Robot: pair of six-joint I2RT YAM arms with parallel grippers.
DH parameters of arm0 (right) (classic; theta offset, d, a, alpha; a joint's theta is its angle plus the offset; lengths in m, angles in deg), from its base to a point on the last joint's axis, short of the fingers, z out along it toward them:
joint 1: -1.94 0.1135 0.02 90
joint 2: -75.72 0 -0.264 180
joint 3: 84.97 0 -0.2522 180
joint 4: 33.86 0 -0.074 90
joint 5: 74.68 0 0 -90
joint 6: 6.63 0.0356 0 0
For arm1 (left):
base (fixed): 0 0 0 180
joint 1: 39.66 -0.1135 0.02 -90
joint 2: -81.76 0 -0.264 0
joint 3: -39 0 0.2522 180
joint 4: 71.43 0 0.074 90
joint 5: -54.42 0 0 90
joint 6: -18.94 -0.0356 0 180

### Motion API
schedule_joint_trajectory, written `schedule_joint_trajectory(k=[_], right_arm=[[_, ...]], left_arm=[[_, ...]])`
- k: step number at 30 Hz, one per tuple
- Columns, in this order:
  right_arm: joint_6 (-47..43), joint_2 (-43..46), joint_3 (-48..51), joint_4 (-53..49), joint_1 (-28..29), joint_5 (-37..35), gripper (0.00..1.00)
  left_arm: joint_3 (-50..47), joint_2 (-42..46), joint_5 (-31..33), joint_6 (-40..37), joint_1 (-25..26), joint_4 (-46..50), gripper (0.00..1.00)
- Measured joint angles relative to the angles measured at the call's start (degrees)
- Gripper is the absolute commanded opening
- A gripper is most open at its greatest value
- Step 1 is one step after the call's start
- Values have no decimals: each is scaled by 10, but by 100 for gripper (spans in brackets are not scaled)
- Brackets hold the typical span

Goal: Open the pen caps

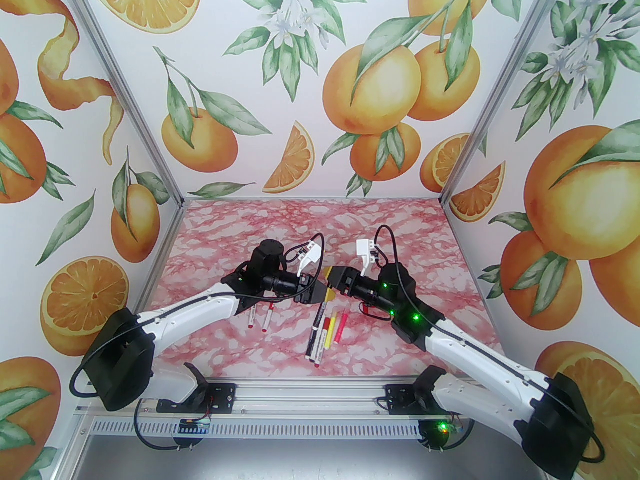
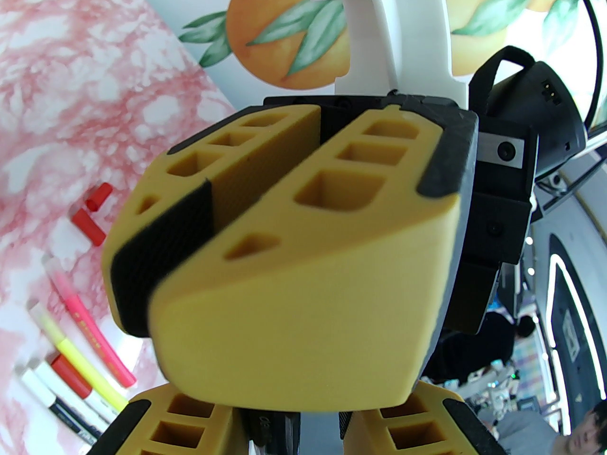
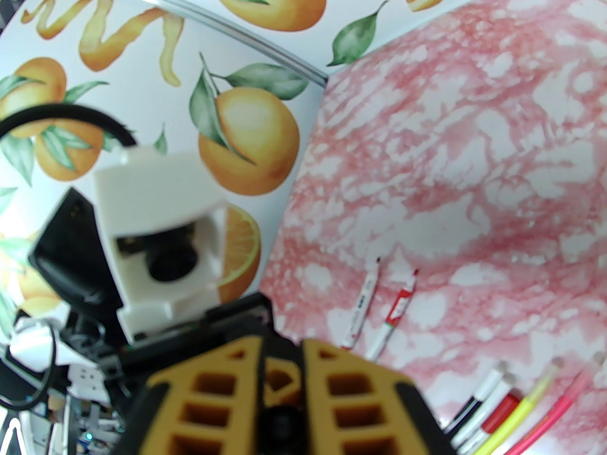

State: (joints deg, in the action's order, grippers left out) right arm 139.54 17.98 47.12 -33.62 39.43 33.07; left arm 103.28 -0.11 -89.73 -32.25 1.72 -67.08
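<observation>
Currently both arms meet above the middle of the pink marbled table (image 1: 225, 228), their grippers close together. The right gripper (image 3: 283, 363) has its jaws pressed nearly together, with nothing discernible between them. The left gripper (image 2: 289, 422) is cut off by the bottom edge of its wrist view, so I cannot tell whether its jaws grip anything. Two red pen caps (image 2: 88, 226) lie loose on the table, near a cluster of pens (image 2: 78, 358) in pink, yellow and white. Two more pens (image 3: 363, 306) lie well apart on the left side, side by side, tips bare.
</observation>
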Motion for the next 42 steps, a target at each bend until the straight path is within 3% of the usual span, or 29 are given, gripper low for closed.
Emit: schedule_joint_trajectory(k=[6,9,19,26,42], right_arm=[[10,0,0,27,1,1,13],[13,-1,0,36,2,2,13],[15,-8,2,38,2,0,11],[10,-7,4,34,9,-4,6],[-10,35,3,-32,19,-29,0]], left_arm=[[0,-7,0,4,6,-9,32],[0,-9,1,9,7,-13,20],[0,-9,2,-7,7,-8,0],[-6,8,17,-51,8,25,0],[-36,28,63,-101,33,5,0]])
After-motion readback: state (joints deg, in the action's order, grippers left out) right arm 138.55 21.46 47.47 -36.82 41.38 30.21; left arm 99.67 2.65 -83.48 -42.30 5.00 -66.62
